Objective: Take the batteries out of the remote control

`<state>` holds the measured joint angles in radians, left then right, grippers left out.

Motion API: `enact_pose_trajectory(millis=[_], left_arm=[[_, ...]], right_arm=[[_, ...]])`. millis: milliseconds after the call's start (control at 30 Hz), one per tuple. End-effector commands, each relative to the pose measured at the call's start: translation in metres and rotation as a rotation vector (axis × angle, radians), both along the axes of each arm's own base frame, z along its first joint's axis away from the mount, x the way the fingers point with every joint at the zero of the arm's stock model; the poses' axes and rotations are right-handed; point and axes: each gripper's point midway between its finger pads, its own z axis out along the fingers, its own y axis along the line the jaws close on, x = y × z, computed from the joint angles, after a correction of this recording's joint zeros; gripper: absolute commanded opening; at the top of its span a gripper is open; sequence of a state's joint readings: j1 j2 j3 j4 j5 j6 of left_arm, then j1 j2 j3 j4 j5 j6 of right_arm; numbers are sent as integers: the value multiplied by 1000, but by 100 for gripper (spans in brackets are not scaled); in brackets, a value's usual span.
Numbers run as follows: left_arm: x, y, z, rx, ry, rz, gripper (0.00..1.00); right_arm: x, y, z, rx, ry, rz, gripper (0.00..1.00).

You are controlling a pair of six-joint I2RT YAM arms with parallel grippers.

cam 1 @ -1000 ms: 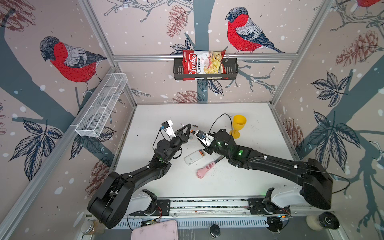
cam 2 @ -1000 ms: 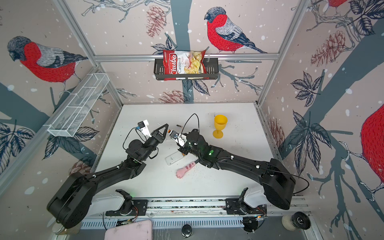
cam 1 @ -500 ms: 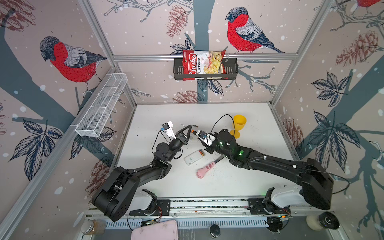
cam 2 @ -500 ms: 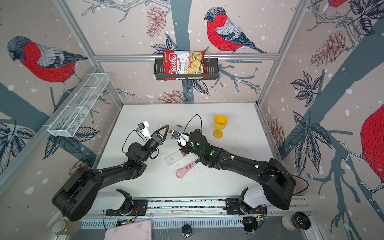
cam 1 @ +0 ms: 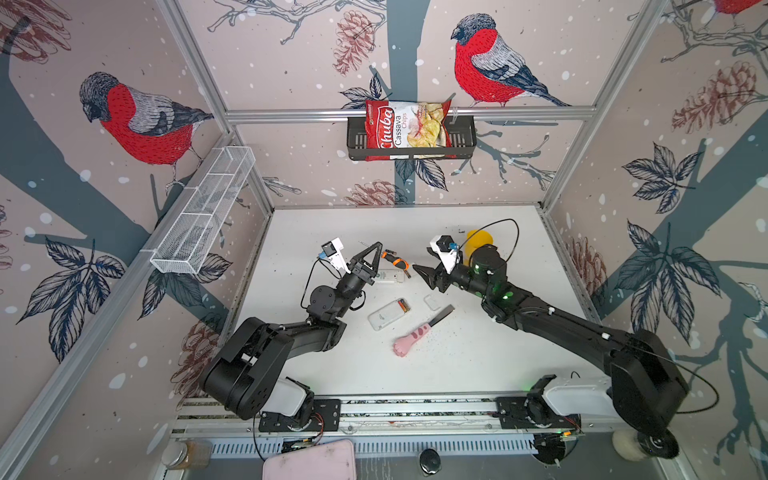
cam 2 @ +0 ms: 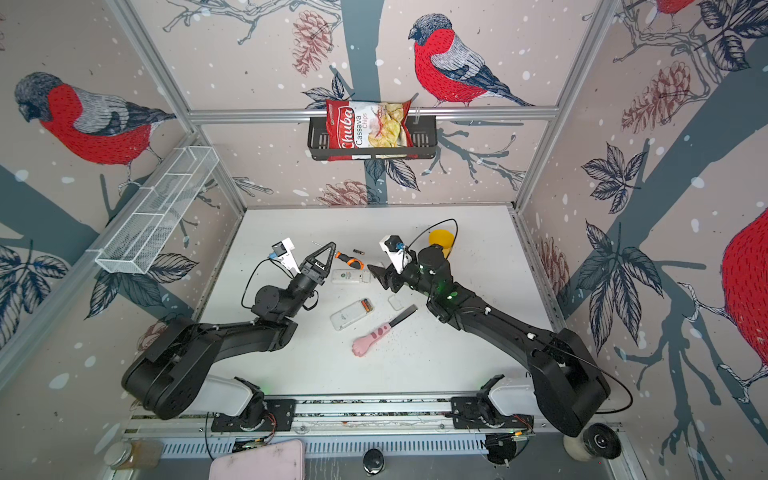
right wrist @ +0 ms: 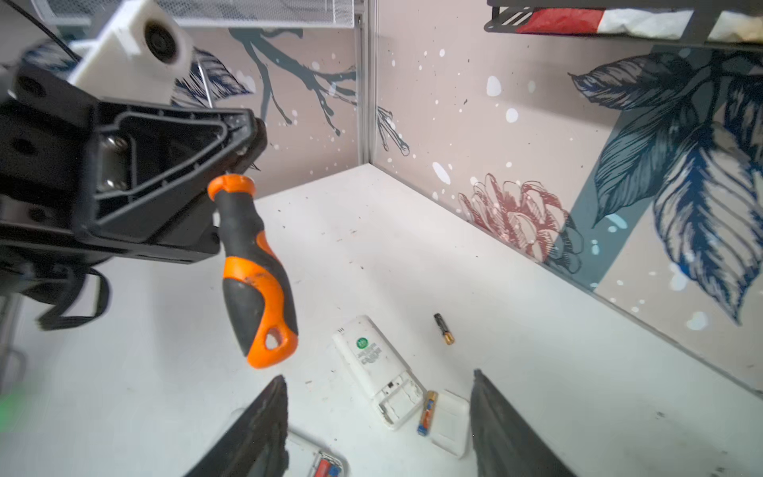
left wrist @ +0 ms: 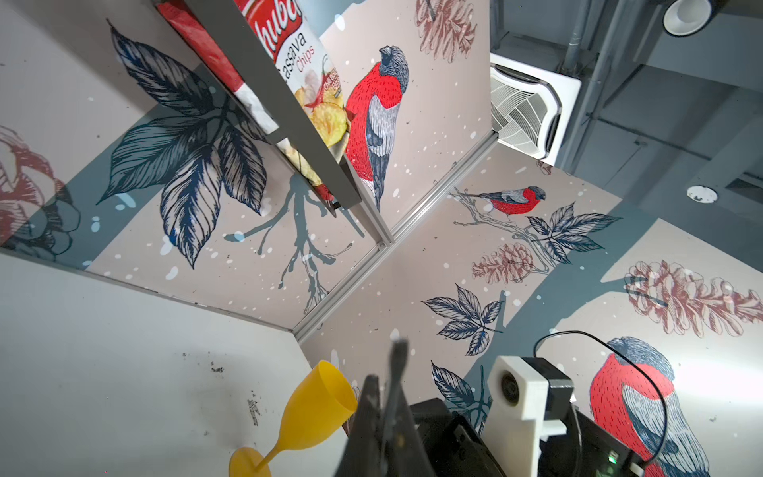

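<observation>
Matte-black jointed arms on white bases, green status lights. White wrist cameras, thin black cables, black triangular-framed left pincer and right pincer.

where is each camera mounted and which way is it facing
Top views: high above the front edge, looking down on the white table; both arms show whole.
Left wrist: tilted up toward the back right corner, yellow goblet and chips bag; its shut left fingers and the right arm's camera show.
Right wrist: faces the back left corner over a white remote and loose battery; its open right fingers and the left fingers show.
Shared: right wrist and top views both show the screwdriver, held by the left fingers.
</observation>
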<state>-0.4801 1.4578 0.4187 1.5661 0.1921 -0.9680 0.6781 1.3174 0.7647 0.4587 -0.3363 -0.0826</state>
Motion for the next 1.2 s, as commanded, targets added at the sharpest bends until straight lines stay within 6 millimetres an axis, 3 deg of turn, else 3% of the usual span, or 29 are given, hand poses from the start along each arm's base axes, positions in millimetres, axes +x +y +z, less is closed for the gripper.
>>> enact_pose_trajectory(millis=[0,267,700,1167], left_arm=[[-16,5,35,-45,-179,-31,0],[-7,-5,44,-18,-256,-64,0],[4,-8,73,-45,-331,-67,0],[12,-10,90,-77,-361,-76,0]], right_arm=[[-15,7,35,180,31,154,69],[-8,14,52,297,110,295,72],[10,42,57,433,225,453,75],[15,53,79,537,272,580,52]])
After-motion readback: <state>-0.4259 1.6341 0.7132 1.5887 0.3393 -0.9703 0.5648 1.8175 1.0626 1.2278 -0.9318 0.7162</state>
